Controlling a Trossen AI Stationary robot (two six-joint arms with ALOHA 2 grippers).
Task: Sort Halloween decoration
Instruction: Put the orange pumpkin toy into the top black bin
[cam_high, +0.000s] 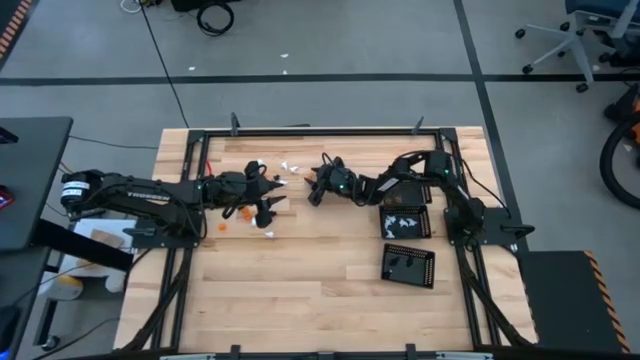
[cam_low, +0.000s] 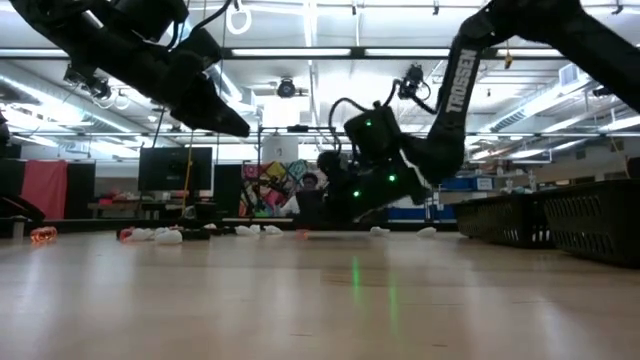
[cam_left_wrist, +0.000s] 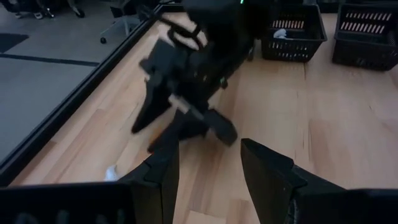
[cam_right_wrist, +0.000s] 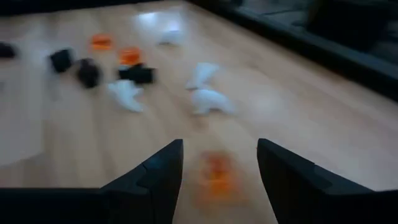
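The right pincer (cam_right_wrist: 219, 163) is spread open, straddling an orange piece (cam_right_wrist: 216, 174) for pickup; the left pincer (cam_left_wrist: 208, 163) hovers released nearby above the desk (cam_high: 330, 290).

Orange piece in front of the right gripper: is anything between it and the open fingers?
Nothing visible. The orange piece lies on bare table just ahead of the right gripper, in line with the gap between its open fingers. The white pieces lie farther off.
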